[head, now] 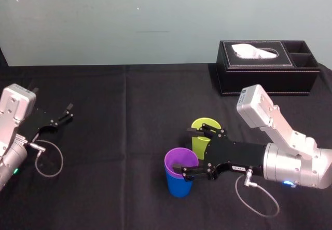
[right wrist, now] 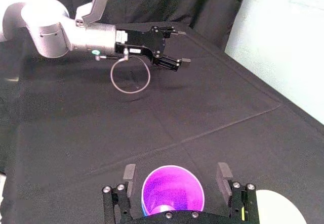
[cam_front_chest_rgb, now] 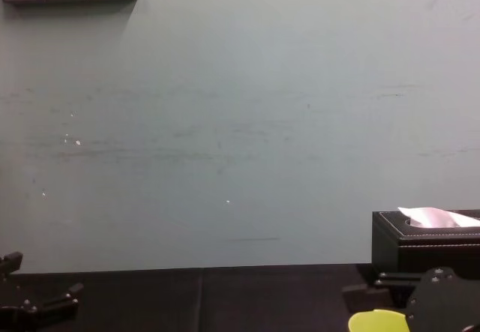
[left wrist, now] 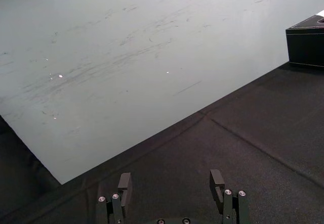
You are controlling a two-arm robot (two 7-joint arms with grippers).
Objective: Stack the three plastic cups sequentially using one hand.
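Right gripper (head: 185,149) spread open astride the purple cup (head: 181,159), not gripping.
The purple cup, between its fingers, nests in a mostly hidden blue cup (head: 179,186); the lime-yellow cup (head: 204,123) is half-covered beyond. Left gripper (head: 67,112) idle, released.

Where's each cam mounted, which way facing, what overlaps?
Head: up high, looking down at table; left claw parked left, right claw open around purple cup.
Chest: low, facing wall; tissue box right, claws at lower corners.
Left wrist: behind left claw, facing wall.
Right wrist: behind right claw, over purple cup, facing left arm.
Shared: head and chest see lime cup.
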